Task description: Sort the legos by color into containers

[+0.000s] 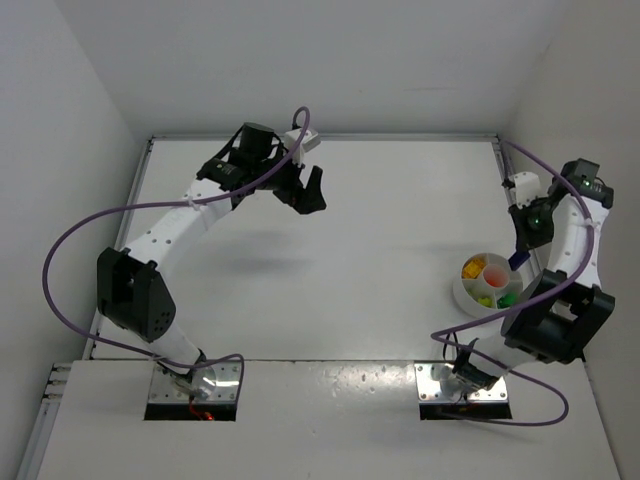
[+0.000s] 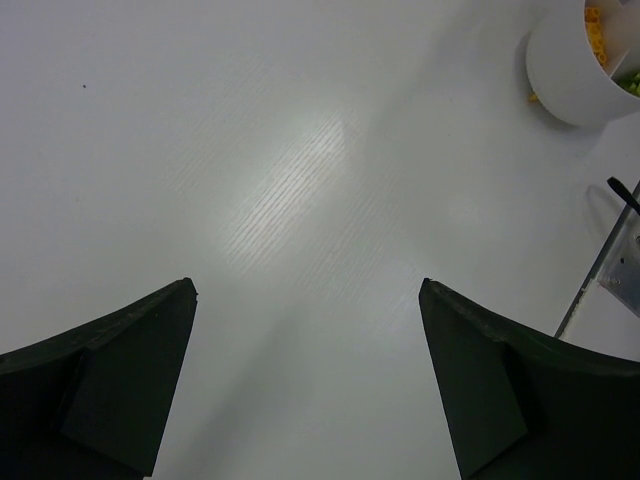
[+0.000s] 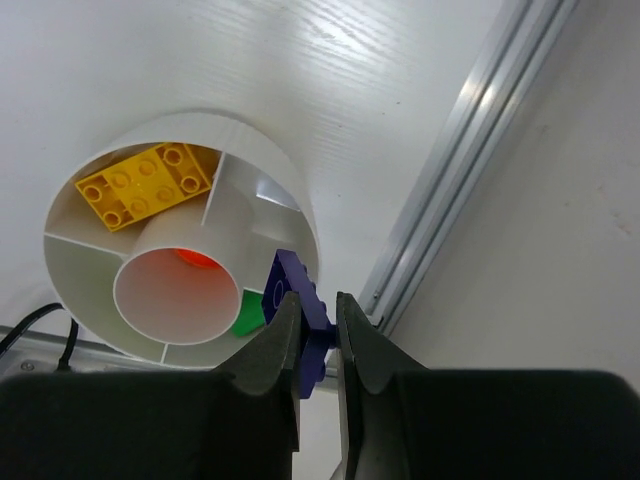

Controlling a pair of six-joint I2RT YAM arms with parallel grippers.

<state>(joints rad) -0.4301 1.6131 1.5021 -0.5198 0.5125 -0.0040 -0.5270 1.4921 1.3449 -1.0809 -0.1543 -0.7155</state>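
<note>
Blue lego (image 3: 293,292) in right gripper (image 3: 318,312), over white dish (image 3: 292,192)

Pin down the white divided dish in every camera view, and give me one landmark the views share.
Top external: the dish sits at the far right, slightly below mid-height.
Left wrist: the dish is in the upper right corner, cut off by the frame.
Right wrist: the dish is left of centre, filling much of the view.
Shared landmark: the yellow legos in one compartment.
</note>
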